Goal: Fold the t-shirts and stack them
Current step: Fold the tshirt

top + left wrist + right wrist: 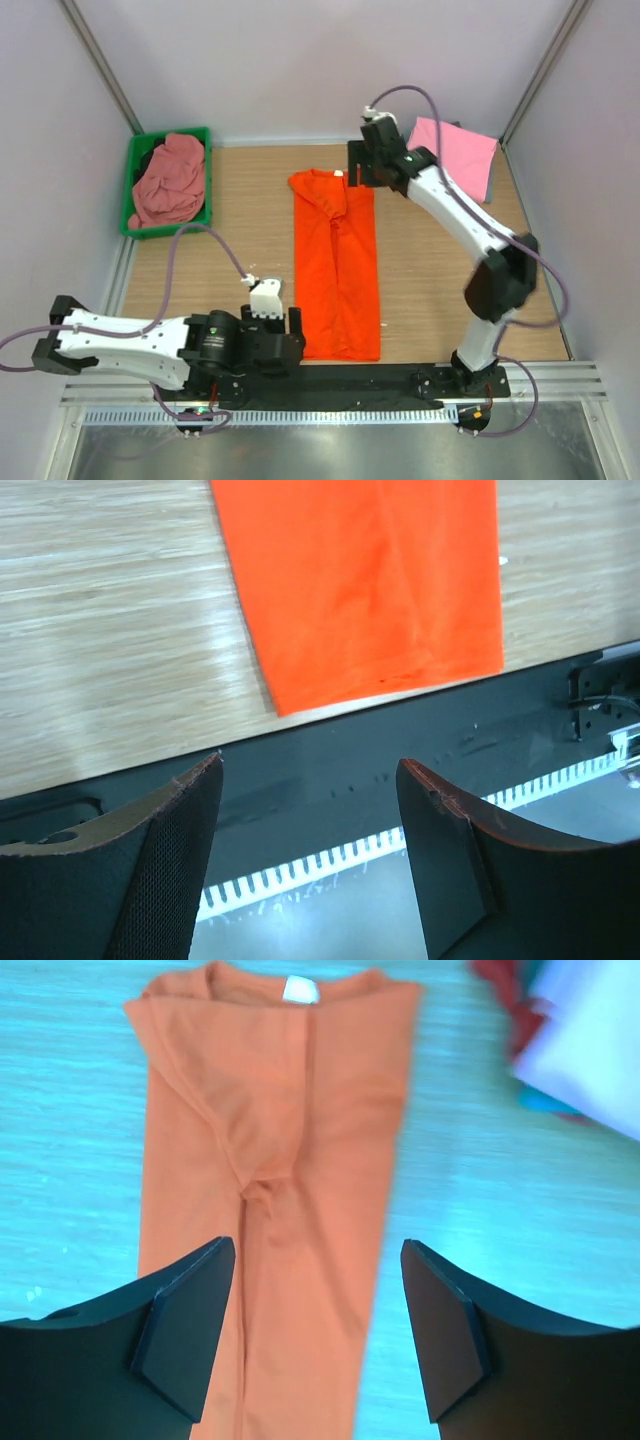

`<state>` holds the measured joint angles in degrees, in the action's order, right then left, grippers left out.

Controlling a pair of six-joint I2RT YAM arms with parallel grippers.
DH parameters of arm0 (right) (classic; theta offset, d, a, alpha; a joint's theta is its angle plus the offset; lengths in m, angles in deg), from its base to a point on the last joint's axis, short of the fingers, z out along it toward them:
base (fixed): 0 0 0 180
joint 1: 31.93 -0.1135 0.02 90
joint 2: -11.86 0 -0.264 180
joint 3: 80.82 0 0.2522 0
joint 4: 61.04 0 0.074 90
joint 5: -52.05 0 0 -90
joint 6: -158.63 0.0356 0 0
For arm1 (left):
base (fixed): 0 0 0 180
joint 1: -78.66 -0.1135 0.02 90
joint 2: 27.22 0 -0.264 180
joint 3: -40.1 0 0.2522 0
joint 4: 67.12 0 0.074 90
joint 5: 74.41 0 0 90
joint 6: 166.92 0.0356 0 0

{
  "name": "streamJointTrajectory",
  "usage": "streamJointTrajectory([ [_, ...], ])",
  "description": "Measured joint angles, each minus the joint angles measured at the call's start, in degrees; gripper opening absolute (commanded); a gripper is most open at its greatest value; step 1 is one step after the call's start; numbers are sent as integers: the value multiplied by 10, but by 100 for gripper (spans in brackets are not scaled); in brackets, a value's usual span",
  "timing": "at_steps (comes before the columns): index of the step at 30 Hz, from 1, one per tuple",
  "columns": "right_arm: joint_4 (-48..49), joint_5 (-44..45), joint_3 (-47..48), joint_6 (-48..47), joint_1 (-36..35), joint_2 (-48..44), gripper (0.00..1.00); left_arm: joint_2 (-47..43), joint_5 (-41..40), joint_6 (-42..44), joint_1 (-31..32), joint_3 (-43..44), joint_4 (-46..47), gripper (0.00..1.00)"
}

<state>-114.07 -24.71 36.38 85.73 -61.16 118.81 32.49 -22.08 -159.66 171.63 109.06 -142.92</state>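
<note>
Flat orange t-shirt (336,265) below and ahead of open left tool (310,768), not touching

Orange shirt (337,270) lies flat in the middle, folded lengthwise into a long strip, collar farthest; pink shirt (462,155) folded flat, far right; dusty-pink shirt (170,180) crumpled, far left.
</note>
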Motion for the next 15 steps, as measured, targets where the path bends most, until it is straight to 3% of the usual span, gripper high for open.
streamJointTrajectory([
  [5, 4, 23, -288, 82, -2, -312, 74, -121, -17, -10, -1, -118, 45, 71],
  [8, -1, 16, -438, 151, -22, -447, 74, -155, -21, -10, -3, -175, 83, 72],
  [12, -18, -17, -637, 247, -64, -561, 74, -142, -24, -11, -22, -219, 140, 74],
  [15, -50, -33, -727, 299, -67, -607, 73, -106, 0, -5, -77, -253, 199, 74],
])
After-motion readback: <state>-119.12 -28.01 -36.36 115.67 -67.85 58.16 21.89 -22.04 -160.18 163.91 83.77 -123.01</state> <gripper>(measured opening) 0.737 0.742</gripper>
